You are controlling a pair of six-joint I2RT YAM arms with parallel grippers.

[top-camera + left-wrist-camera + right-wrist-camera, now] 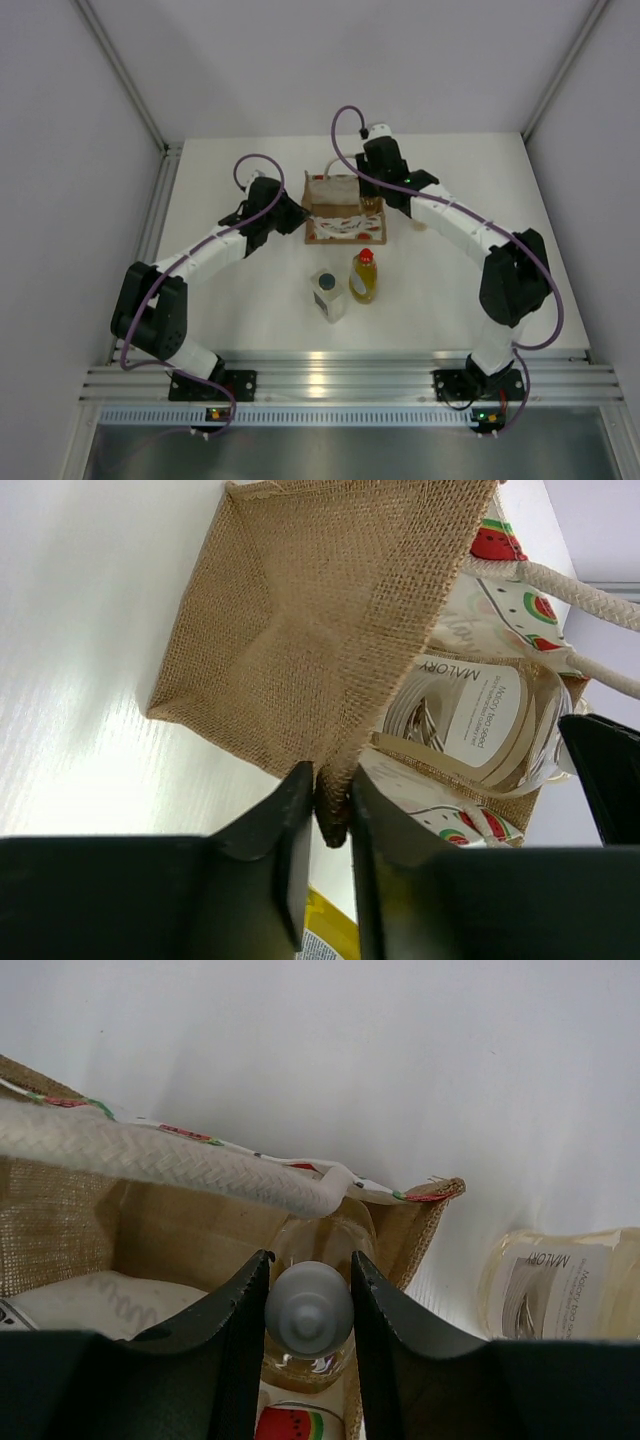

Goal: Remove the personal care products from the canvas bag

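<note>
The canvas bag (335,208) stands mid-table, its mouth open. My left gripper (298,216) is shut on the bag's burlap side edge (335,815). My right gripper (375,198) reaches into the bag's right end, its jaws closed on the pale cap of a slim amber bottle (308,1310) standing inside. That labelled bottle also shows in the bag's mouth in the left wrist view (480,720). A second slim amber bottle (565,1280) stands on the table right of the bag. The red-capped yellow bottle (364,277) and the grey-capped squarish bottle (328,293) stand in front of the bag.
The bag's whitish rope handle (180,1160) crosses just above my right fingers. The yellow bottle's edge shows under my left fingers (325,930). White walls enclose the table; a metal rail (330,375) runs along the near edge.
</note>
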